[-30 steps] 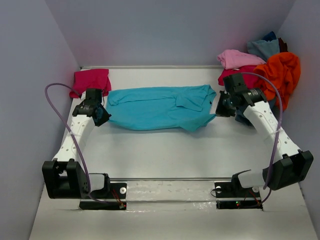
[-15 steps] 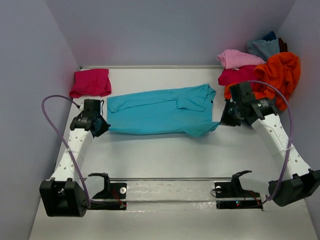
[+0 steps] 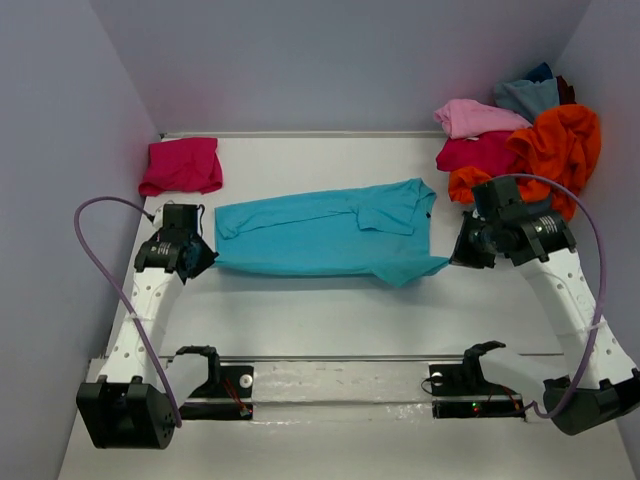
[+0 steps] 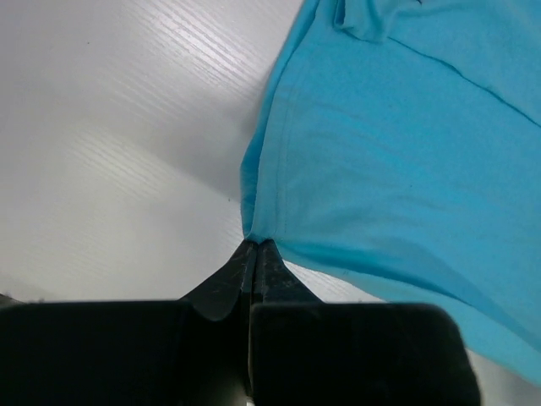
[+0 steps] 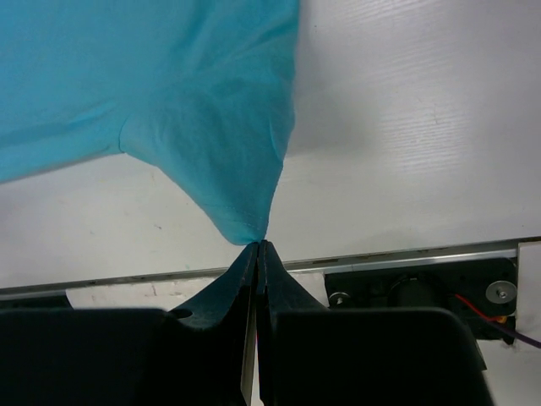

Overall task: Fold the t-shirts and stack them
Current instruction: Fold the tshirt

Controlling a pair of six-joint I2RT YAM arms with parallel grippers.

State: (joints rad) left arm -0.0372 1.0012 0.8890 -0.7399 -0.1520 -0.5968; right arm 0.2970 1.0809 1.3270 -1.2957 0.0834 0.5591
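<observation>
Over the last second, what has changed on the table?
Both arms drew back toward their bases: the left gripper and right gripper, each shut on an end of the turquoise t-shirt, dragged it toward the near edge and pulled it flatter. No grip changed. The folded magenta-pink t-shirt and the pile of t-shirts at far right stayed put.

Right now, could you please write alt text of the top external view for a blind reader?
A turquoise t-shirt is spread across a white table, with the left gripper and right gripper each shut on one end. A folded magenta-pink t-shirt lies far left; a heap of shirts sits far right.
</observation>
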